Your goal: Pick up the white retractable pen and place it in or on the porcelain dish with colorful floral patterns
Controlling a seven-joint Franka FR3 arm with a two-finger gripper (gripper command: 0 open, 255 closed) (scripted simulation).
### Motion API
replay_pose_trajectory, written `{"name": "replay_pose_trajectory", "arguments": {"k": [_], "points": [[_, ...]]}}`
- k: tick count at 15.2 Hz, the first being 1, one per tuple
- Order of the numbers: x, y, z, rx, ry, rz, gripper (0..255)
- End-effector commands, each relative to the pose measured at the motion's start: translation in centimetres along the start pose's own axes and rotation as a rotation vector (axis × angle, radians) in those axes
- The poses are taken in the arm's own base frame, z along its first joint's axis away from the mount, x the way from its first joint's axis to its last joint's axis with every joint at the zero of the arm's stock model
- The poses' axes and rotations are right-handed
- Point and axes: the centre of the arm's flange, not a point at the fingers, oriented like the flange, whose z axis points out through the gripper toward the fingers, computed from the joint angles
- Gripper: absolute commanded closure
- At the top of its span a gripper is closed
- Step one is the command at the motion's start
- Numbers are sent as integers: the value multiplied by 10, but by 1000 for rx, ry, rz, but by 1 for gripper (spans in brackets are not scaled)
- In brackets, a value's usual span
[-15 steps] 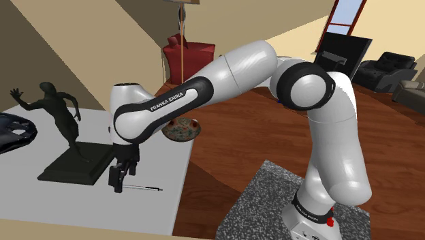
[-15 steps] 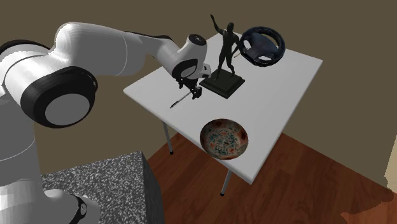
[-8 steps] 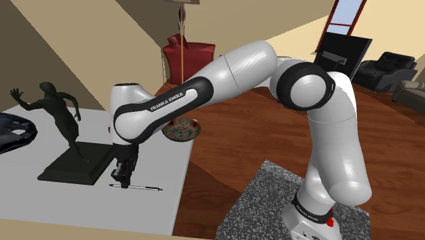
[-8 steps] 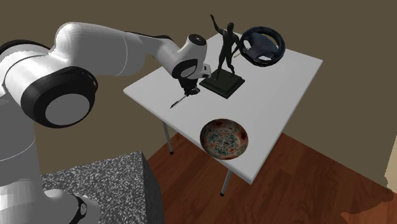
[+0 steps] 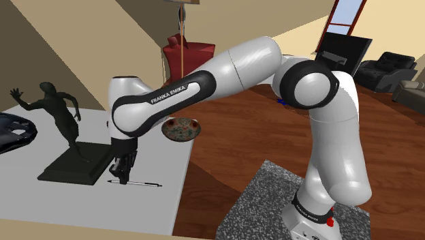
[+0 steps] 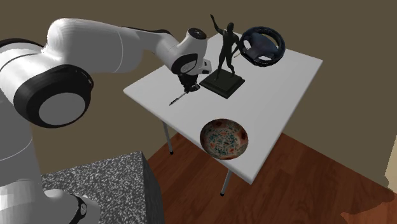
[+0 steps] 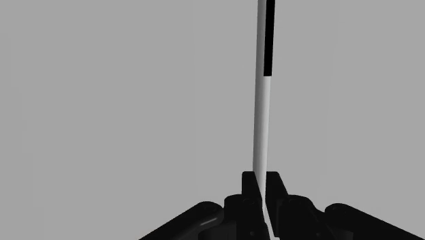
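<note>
The thin white pen (image 7: 261,116) with a black section at its far end sticks out lengthwise from my gripper (image 7: 261,198), whose black fingers are shut on its near end. In the shoulder view the gripper (image 5: 123,181) points straight down over the white table (image 5: 41,204), and the pen (image 5: 144,183) lies level, very close to the tabletop. From the second exterior view the gripper (image 6: 188,90) holds the pen (image 6: 176,99) beside the statue's base. The floral dish (image 6: 224,138) sits near the table's front edge, well apart from the gripper, and is also seen as a bowl (image 5: 180,129) behind my forearm.
A dark figure statue (image 6: 224,57) on a square black base stands right beside the gripper. A dark steering wheel (image 6: 262,44) lies at the far corner. The speckled stand (image 5: 272,204) is beside the table, and the red armchair (image 5: 189,54) and wooden floor lie beyond the table.
The fingers stood open around the pen a second ago, then shut on it. The forearm and elbow have since shifted slightly, and the pen has barely moved.
</note>
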Motion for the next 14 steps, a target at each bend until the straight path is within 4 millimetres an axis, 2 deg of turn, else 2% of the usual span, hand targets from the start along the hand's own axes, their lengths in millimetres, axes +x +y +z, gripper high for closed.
{"name": "replay_pose_trajectory", "arguments": {"k": [1,14], "points": [[0,-3,-10,0,0,0,255],[5,-21,-76,0,0,0,255]]}}
